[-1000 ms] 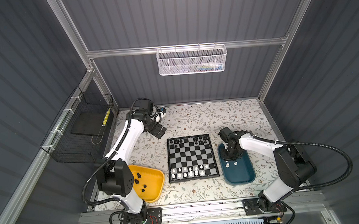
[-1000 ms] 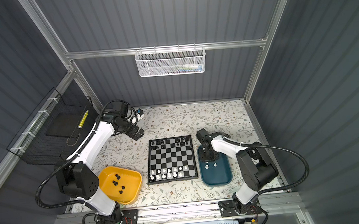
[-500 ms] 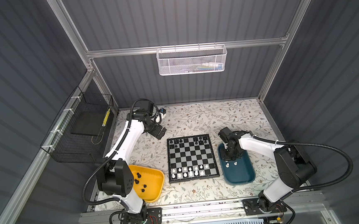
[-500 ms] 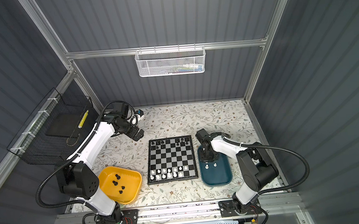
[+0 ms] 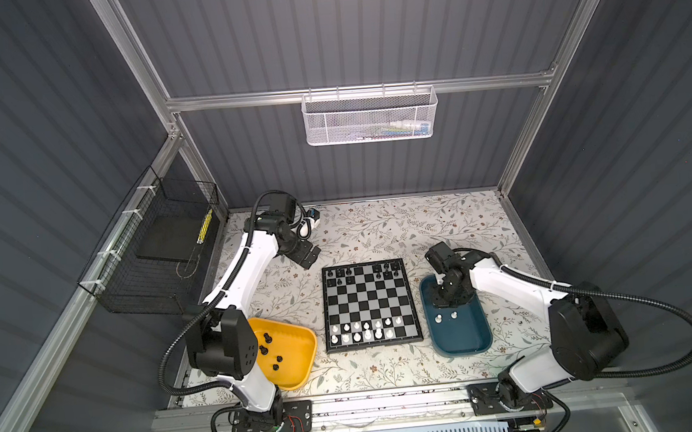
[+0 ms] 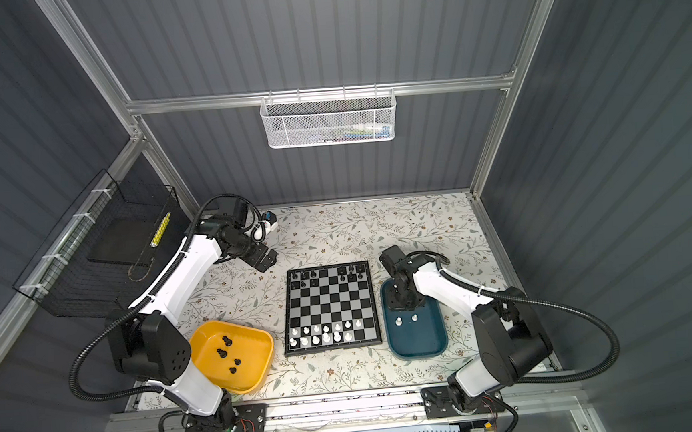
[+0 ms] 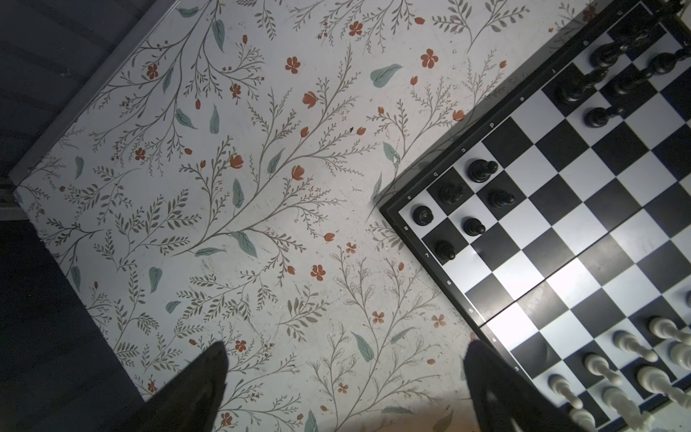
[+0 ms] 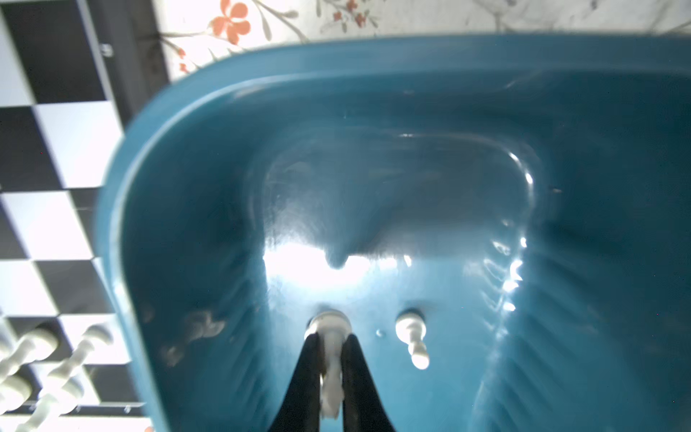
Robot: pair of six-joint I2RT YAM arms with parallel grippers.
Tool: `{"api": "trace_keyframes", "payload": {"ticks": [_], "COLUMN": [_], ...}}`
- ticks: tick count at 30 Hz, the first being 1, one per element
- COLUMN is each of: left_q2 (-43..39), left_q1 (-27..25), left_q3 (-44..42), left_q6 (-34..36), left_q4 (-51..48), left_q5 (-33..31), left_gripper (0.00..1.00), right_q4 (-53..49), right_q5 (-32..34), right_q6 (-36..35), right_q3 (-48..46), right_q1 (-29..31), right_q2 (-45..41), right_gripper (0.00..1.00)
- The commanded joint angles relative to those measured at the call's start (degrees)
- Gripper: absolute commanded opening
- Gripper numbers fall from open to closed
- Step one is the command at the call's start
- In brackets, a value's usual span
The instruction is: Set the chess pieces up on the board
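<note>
A white chess piece (image 8: 329, 323) in the teal tray (image 8: 123, 194) is pinched by the right hand (image 8: 331, 338). The left hand (image 7: 344, 351) gapes empty beside the board (image 7: 583, 224).

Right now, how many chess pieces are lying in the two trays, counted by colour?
Black pieces in the yellow tray: 4
White pieces in the teal tray: 3, one of them gripped by the right gripper
Total: 7
</note>
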Motion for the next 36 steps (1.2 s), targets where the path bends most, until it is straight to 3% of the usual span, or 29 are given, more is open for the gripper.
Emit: {"api": "trace_keyframes", "payload": {"ticks": [1, 12, 25, 36], "left_q2": [-0.36, 1.22, 1.72, 1.64], "left_q1": [-0.42, -0.42, -0.39, -0.51], "left_q3": [0.72, 1.12, 3.57, 4.56], "left_q6": [0.51, 0.42, -0.51, 1.29], "left_q4": [-0.66, -0.6, -2.02, -8.2], "left_q5": [0.08, 0.49, 3.27, 15.36], "left_gripper": [1.0, 1.0, 0.99, 0.99], "right_q4": [-4.03, -10.01, -13.9, -11.57], "right_q5": [1.15, 3.48, 5.21, 3.59], "right_q6": [-0.47, -0.33, 2.61, 5.5], "right_q3": [1.86, 5.61, 11.35, 13.18], "right_q1": [0.69, 3.51, 10.93, 17.61], "right_q2": [-2.0, -6.03, -6.61, -3.5], "right_gripper": [0.1, 0.11, 0.12, 0.12]}}
